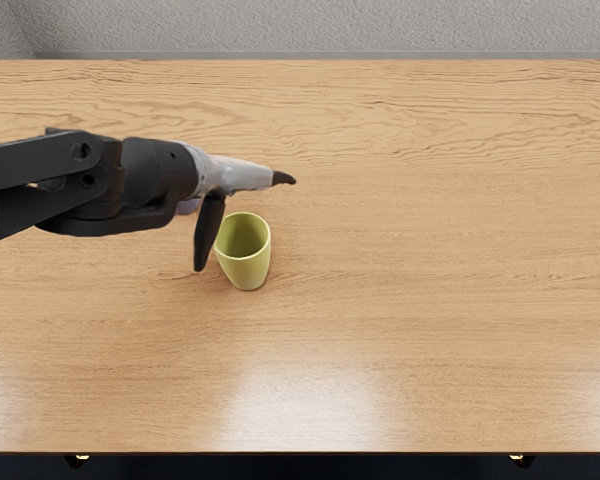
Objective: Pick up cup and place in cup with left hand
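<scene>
l hand (218,175) was open wide, thumb pointing down nr upright yellow-green cup (247,270) on wooden tbl (410,300); bluish obj (188,207) (mostly hidden, tbh) showed by hand's edge.

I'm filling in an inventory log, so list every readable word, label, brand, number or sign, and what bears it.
No readable text on the yellow-green cup, robot hand or wooden table.
Bluish thing behind the hand: mostly hidden, cannot tell.
</scene>
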Available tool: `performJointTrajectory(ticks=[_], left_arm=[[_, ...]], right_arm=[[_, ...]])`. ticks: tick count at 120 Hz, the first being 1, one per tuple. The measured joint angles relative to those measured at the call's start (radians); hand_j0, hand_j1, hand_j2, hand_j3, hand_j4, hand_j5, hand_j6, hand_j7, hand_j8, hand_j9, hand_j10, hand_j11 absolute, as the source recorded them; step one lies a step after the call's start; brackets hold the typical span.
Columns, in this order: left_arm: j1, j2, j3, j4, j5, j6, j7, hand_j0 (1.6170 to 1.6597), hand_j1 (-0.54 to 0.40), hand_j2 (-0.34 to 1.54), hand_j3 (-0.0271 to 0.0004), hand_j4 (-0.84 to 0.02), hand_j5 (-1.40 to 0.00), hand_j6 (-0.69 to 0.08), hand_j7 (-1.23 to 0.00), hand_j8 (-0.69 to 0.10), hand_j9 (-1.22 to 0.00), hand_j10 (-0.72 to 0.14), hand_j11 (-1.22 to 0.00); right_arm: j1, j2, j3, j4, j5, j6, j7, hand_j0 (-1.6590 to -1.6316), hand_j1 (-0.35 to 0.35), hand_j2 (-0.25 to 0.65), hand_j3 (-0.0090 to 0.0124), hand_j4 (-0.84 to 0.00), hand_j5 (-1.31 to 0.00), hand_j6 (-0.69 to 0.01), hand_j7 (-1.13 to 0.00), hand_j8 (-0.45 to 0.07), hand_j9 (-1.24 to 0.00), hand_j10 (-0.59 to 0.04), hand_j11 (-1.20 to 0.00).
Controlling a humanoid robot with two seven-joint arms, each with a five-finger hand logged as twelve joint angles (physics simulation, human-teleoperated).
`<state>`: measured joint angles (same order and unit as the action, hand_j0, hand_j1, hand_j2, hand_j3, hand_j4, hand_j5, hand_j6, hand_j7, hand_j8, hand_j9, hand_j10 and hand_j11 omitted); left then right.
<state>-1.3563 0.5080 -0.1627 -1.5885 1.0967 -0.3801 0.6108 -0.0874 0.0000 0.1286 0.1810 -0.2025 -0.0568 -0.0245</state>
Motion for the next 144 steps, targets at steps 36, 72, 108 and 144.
performJointTrajectory(ticks=[36,72,108,144], left_arm=[[0.075,-0.023,0.009,0.003,0.063,0.037,0.000,1.6581,0.336,0.00,0.0000,-0.013,-0.01,-0.014,-0.01,-0.014,-0.01,-0.013,-0.01],[0.081,-0.043,0.009,0.009,0.112,0.064,0.000,1.6581,0.277,0.01,0.0000,-0.063,-0.08,-0.064,-0.08,-0.063,-0.08,-0.062,-0.08],[0.085,-0.043,0.009,0.006,0.118,0.066,0.000,1.6581,0.177,0.03,0.0000,-0.146,-0.19,-0.147,-0.19,-0.147,-0.19,-0.146,-0.19],[0.102,-0.034,0.009,-0.005,0.130,0.067,0.000,1.6581,0.135,0.04,0.0000,-0.182,-0.23,-0.183,-0.23,-0.182,-0.23,-0.181,-0.23]], right_arm=[[0.000,0.000,0.000,0.000,0.000,0.000,0.000,-1.6581,-0.320,-0.005,0.0000,-0.024,-0.03,-0.024,-0.03,-0.024,-0.03,-0.024,-0.03],[0.000,0.000,0.000,0.000,0.000,0.000,0.000,-1.6581,-0.320,-0.005,0.0000,-0.024,-0.03,-0.024,-0.03,-0.024,-0.03,-0.024,-0.03],[0.000,0.000,0.000,0.000,0.000,0.000,0.000,-1.6581,-0.320,-0.005,0.0000,-0.024,-0.03,-0.024,-0.03,-0.024,-0.03,-0.024,-0.03],[0.000,0.000,0.000,0.000,0.000,0.000,0.000,-1.6581,-0.320,-0.005,0.0000,-0.024,-0.03,-0.024,-0.03,-0.024,-0.03,-0.024,-0.03]])
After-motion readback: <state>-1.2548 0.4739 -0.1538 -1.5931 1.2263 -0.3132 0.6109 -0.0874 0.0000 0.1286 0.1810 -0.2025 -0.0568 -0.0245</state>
